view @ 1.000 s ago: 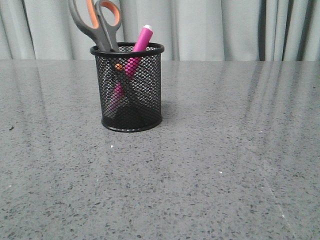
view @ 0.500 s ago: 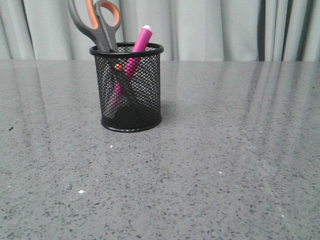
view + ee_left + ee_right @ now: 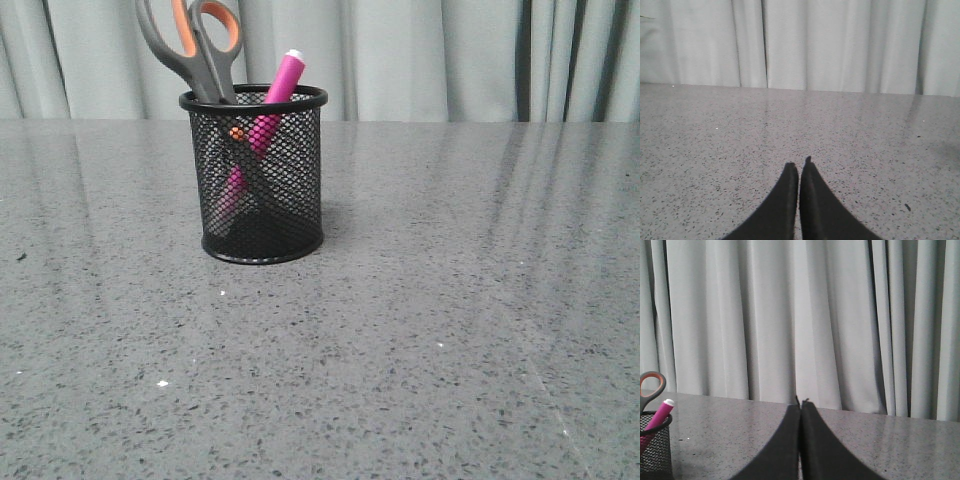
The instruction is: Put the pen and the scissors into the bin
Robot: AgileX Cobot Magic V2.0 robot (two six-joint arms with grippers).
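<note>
Nothing shifted over the last second. Scissors (image 3: 193,48) and pen (image 3: 272,102) leaning inside mesh bin (image 3: 262,180) on grey surface (image 3: 420,320). Left gripper (image 3: 799,167) and right gripper (image 3: 800,404) jaws pressed together, empty, clear of bin. Task apparently complete.

Bench (image 3: 420,330): grey speckled stone-look surface, glossy, with pale vertical streaks of reflection toward the far right side. A few small white flecks lie on the near-left area, plus one dark speck (image 3: 21,257) near the left edge. Curtain (image 3: 430,60): pale grey-white, hanging in vertical folds along the whole back edge of the bench, darker creases at the right. Same curtain shows in both wrist views.
</note>
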